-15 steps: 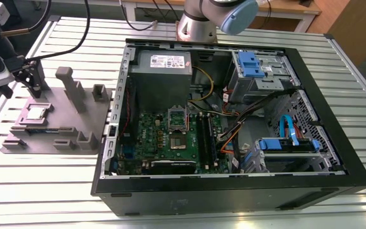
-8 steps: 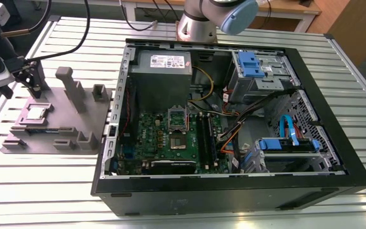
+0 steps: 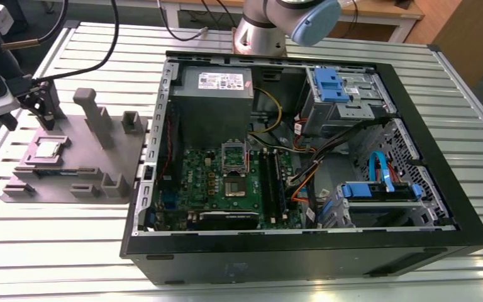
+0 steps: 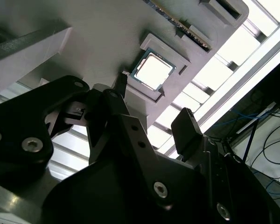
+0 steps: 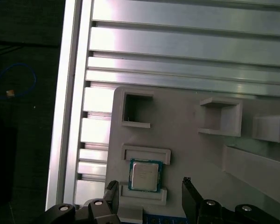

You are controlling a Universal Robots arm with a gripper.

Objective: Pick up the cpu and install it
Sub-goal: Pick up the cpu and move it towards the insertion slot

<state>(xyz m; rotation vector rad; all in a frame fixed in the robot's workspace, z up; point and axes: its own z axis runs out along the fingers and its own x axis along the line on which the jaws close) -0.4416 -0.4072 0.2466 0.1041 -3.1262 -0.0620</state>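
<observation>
The ribbed aluminium table (image 3: 57,251) carries 2 big things. The open black computer case (image 3: 309,251) takes up the middle. Inside it lies the green motherboard (image 3: 216,182), with its square silver processor socket (image 3: 234,189) bare and the latch frame standing open at 12 o'clock of it.

At 9 o'clock from the case in the exterior view sits the flat grey plastic fixture plate (image 3: 82,157) with its upright posts and pockets. The cpu (image 3: 47,149), a small square chip with a shiny silver top and a thin green rim, lies flat in a shallow pocket near the plate's 9 o'clock edge.

The black 2-fingered gripper (image 3: 33,123) hangs just at 12 o'clock of the chip in that view. In both wrist views its fingers are spread apart, 1 on each side of the cpu (image 5: 144,175) (image 4: 154,71), and they pinch nothing (whether a tip touches the pocket wall I cannot tell).

By my judgement, the task is barely begun. The gripper (image 5: 149,184) (image 4: 154,100) is lined up, the chip is not yet lifted, and the whole install remains.
</observation>
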